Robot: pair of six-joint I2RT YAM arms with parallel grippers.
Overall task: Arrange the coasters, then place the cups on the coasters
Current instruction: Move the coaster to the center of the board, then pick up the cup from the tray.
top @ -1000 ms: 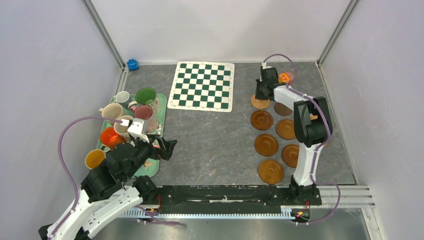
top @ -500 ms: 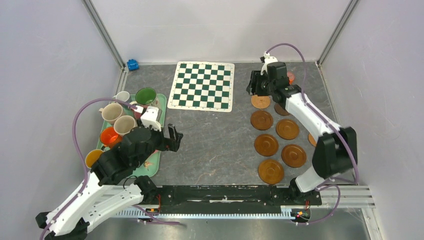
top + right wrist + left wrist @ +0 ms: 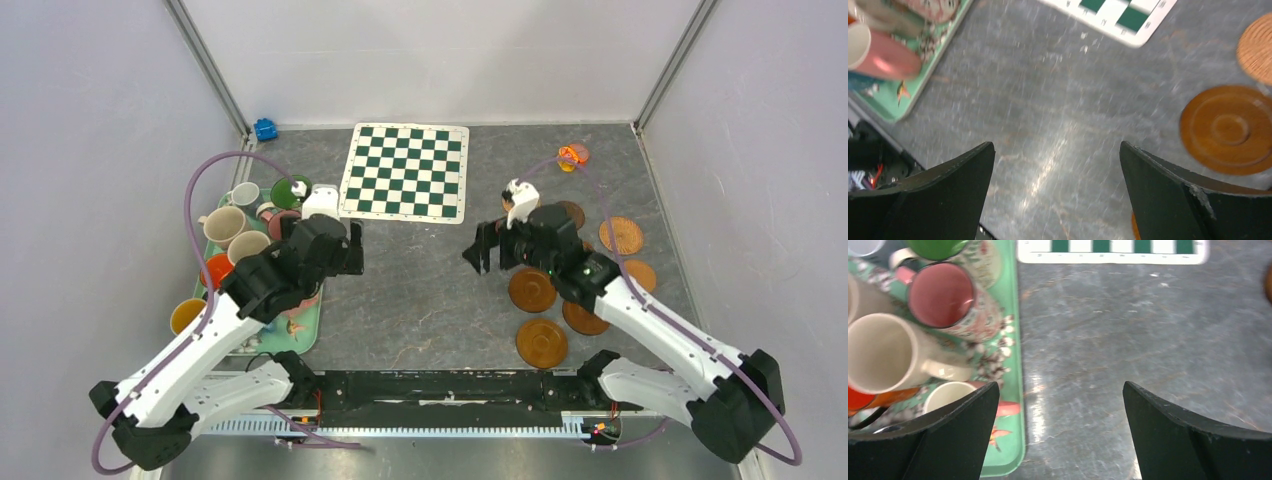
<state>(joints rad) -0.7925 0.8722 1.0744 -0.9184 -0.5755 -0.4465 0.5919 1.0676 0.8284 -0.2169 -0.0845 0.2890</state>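
While both arms reach out over the table, neither claw holds anything. The left gripper stands wide open, its gap over bare grey table just beside the tray, on the tray's right. The right gripper is spread wide too, over bare table just left of the coasters.

The cups crowd the tray on the left side: a pink-lined cup, a cream cup, a green-lined cup, a small white cup and an orange cup among them. A yellow cup stands on the tray, at its left edge toward the near left corner.

All the coasters lie on the right side, well apart from the cups. A woven coaster sits farthest right, and 2 brown coasters, 1 by the right claw and 1 nearer the bases, show whole. Others are partly hidden under the right arm.

A chequered mat lies at the back centre, and an orange toy sits near the far right corner.
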